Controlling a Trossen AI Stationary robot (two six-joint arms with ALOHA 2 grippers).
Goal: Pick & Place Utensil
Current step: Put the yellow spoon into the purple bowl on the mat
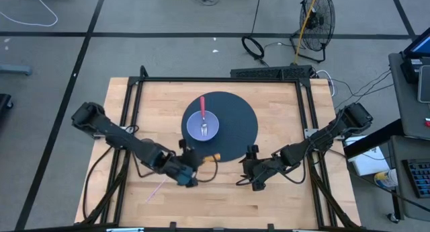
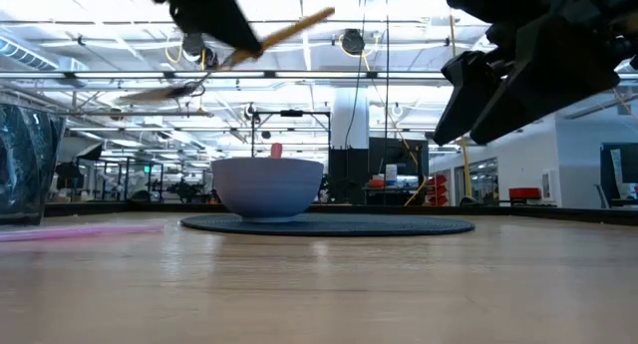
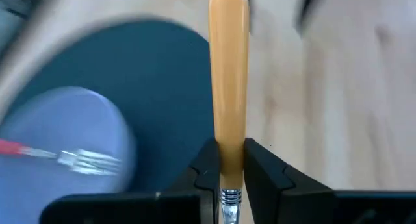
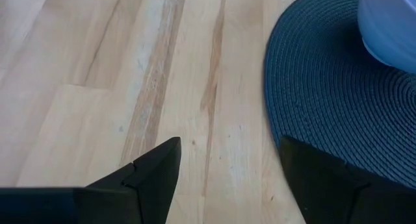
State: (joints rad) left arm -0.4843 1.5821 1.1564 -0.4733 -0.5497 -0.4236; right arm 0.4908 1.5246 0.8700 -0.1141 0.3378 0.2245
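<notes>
The left tool (image 3: pixel 227 175) clamps a wooden-handled utensil (image 3: pixel 228 74) above the desk (image 1: pixel 222 185), beside the mat (image 1: pixel 235 134). The left wrist view alone shows a fork (image 3: pixel 88 160) in the bowl (image 3: pixel 65 152). The right tool (image 4: pixel 231 178) hangs wide, empty.

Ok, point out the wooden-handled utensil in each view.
High: wooden-handled utensil, in the left hand beside the mat.
Low: upper left, tilted.
Left wrist: centre, between the fingers.
Right wrist: not in it.
Shared landmark: bowl, holding a red-handled fork.
</notes>
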